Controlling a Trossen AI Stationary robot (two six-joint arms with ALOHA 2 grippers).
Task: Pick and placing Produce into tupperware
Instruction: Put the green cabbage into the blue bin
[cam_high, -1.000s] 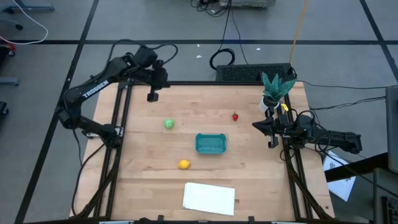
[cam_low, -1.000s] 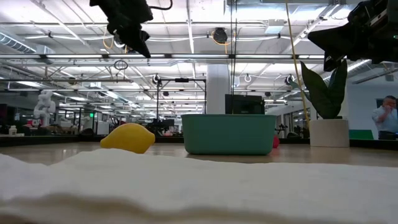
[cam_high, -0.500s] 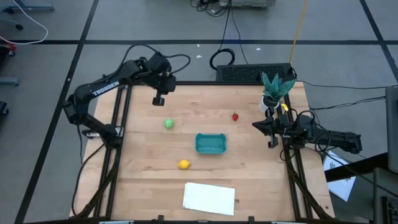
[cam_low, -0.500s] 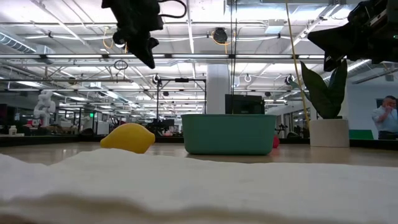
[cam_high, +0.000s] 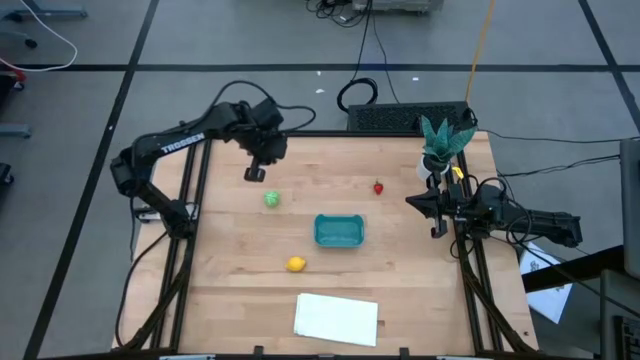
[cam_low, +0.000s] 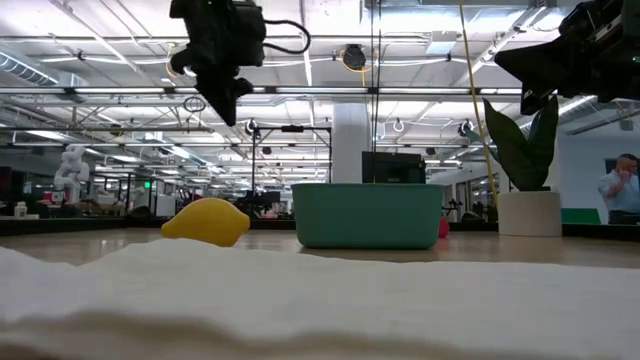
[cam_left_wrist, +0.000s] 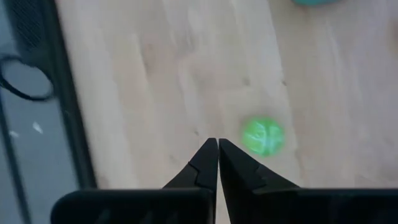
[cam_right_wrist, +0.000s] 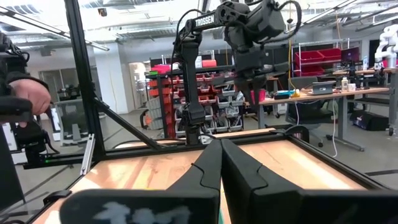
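You see a light wooden surface (cam_high: 240, 250) inside a black frame, on a grey floor with dark lines. The teal tupperware (cam_high: 339, 230) stands near the middle of the high view. The green ball (cam_high: 271, 199) lies to its upper left, the red strawberry piece (cam_high: 378, 186) to its upper right, the yellow lemon (cam_high: 295, 264) to its lower left. A white sheet (cam_high: 337, 318) lies at the bottom, a potted plant (cam_high: 437, 148) at the upper right corner.

The left claw (cam_high: 255, 173) hangs above the surface, just up-left of the ball, closed and empty. The right claw (cam_high: 438, 214) waits at the right edge, also closed and empty.

In the low view, behind the surface is a big hall with ceiling lamps and a person (cam_low: 617, 190) at far right.
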